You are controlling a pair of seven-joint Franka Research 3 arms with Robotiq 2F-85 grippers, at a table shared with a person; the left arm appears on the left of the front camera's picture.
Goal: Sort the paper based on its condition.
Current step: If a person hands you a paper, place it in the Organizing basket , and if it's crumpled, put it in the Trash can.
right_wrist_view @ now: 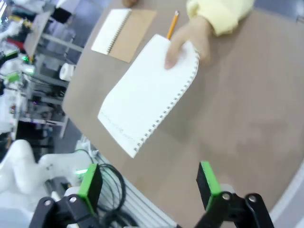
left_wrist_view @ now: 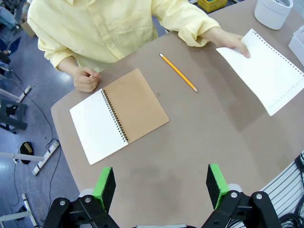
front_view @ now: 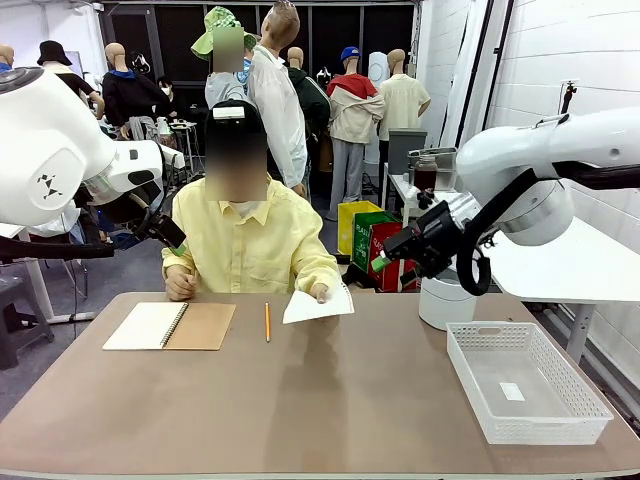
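One sheet of paper [left_wrist_view: 266, 76] is in play, pinched at its far end by the person's hand [left_wrist_view: 232, 40] and held out over the brown tabletop [front_view: 330, 400], on the robot's right of the pencil [front_view: 267, 322]. It's plain white, flat and smooth, with no creases or crumples that I can see. One long edge carries a row of small punched holes, the kind a spiral binding leaves. A faint line of tiny print runs along the short end nearest the robot, too small to read. The sheet throws a soft shadow on the tabletop beside it.

The left claw [left_wrist_view: 161, 185] hangs above the tabletop with its green pads spread wide and nothing between them. The right claw [right_wrist_view: 147, 183] is the same: jaws wide, empty, looking down on the sheet from above.

On the robot's left lies the spiral notebook [front_view: 170, 325], opened flat, white page on one side and tan cover on the other. The person's other hand [front_view: 180, 285] is a loose fist at the far edge, just beside the notebook. On the robot's right, a white mesh basket [front_view: 465, 375] sits on the tabletop with a small white slip in it, well apart from the sheet.
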